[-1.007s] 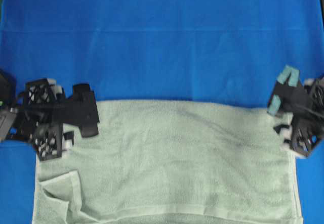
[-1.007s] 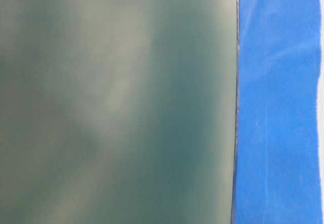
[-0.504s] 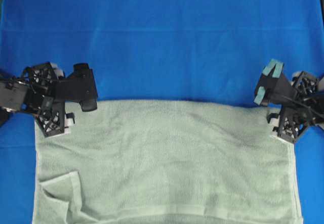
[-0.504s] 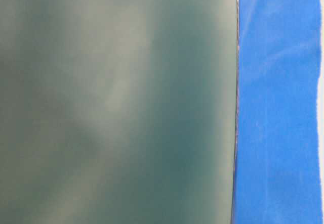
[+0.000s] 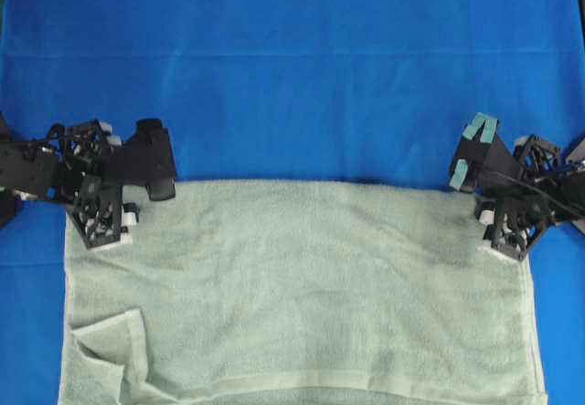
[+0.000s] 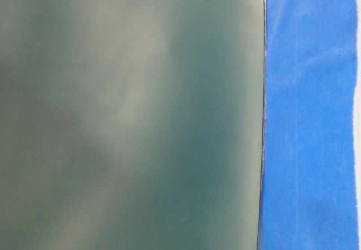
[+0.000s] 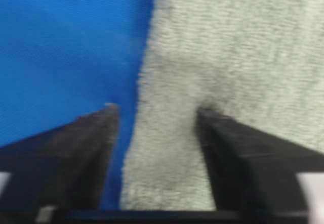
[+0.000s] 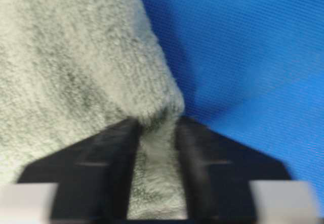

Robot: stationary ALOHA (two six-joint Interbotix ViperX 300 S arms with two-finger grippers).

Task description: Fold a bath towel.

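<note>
The bath towel (image 5: 302,286) lies flat on the blue cloth (image 5: 292,76), pale green and fuzzy, with its near left corner (image 5: 101,341) flipped over. My left gripper (image 5: 108,227) sits at the towel's far left corner. In the left wrist view, the left gripper (image 7: 157,110) straddles the towel edge (image 7: 167,158), jaws apart, with a strip of blue showing beside one finger. My right gripper (image 5: 507,231) is at the far right corner. Its fingers (image 8: 157,122) press a bunched strip of towel (image 8: 76,57) between them.
The blue cloth (image 7: 66,47) covers the whole table beyond the towel's far edge. The table-level view is filled by a blurred grey-green surface (image 6: 130,114) with a band of blue cloth (image 6: 310,120) at its right.
Both grippers slid toward the towel's far corners, the right one inward to the left. Both pairs of jaws narrowed, and the right pair came together on the towel.
</note>
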